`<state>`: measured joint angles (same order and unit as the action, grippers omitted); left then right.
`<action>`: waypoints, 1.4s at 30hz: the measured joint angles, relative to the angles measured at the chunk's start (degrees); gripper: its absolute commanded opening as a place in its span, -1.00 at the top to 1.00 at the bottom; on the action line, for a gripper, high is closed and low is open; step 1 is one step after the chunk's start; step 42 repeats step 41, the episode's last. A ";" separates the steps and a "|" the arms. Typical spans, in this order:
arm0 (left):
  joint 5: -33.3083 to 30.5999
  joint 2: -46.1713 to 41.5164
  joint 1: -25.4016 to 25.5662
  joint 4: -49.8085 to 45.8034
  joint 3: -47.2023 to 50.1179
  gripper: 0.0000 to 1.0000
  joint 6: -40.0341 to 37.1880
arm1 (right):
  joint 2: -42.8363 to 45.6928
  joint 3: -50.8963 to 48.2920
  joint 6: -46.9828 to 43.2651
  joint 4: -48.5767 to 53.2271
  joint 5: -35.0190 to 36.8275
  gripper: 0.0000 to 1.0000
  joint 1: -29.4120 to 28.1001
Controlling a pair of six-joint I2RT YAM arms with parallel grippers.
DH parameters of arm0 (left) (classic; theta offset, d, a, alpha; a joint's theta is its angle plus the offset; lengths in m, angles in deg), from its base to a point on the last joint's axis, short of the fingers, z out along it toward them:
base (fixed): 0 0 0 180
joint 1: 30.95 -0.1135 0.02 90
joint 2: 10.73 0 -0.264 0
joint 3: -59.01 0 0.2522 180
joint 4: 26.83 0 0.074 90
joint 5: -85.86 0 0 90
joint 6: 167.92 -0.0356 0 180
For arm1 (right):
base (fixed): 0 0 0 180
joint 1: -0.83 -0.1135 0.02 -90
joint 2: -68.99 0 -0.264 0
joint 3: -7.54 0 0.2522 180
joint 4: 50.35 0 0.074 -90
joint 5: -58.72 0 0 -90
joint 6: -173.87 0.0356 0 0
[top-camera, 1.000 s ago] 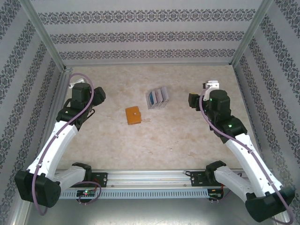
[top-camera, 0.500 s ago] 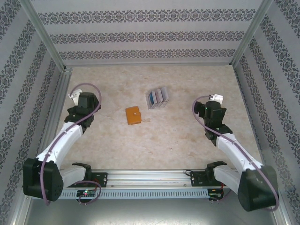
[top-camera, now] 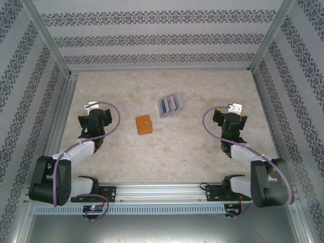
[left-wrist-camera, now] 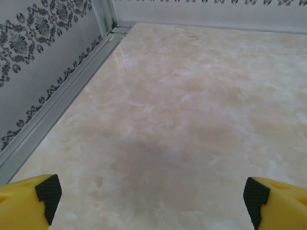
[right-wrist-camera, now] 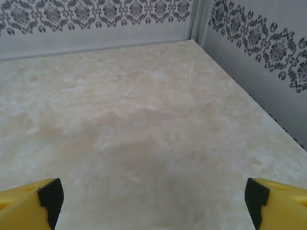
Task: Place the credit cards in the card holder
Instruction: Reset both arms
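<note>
orange card holder (top-camera: 144, 124) is lying closed on the table (top-camera: 202, 152), credit cards (top-camera: 170, 105) sitting near it, not touching; left gripper (left-wrist-camera: 151, 194) and right gripper (right-wrist-camera: 152, 196) are both holding jaws wide apart.

Near the centre of the surface (top-camera: 202, 147): card holder (top-camera: 144, 124), lying flat. Credit cards (top-camera: 169, 106) side by side, just behind and right of it, not touching it. Left fingers (left-wrist-camera: 33, 199) near the left edge, right fingers (right-wrist-camera: 33, 201) near the right edge, both well apart from the items.
</note>
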<state>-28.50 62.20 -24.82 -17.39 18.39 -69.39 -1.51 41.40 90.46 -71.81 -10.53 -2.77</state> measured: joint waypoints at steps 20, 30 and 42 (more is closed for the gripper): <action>18.36 16.22 -3.63 22.77 3.87 -0.99 -7.13 | -15.56 -2.43 -4.28 -19.15 -15.67 -0.96 1.97; 19.67 16.22 -3.67 22.77 3.87 -0.99 -7.15 | -15.61 0.81 -4.35 -16.63 -15.72 -0.97 1.97; 20.48 16.22 -4.20 22.77 3.87 -0.99 -7.15 | -15.61 0.81 -4.35 -15.98 -15.69 -0.96 1.97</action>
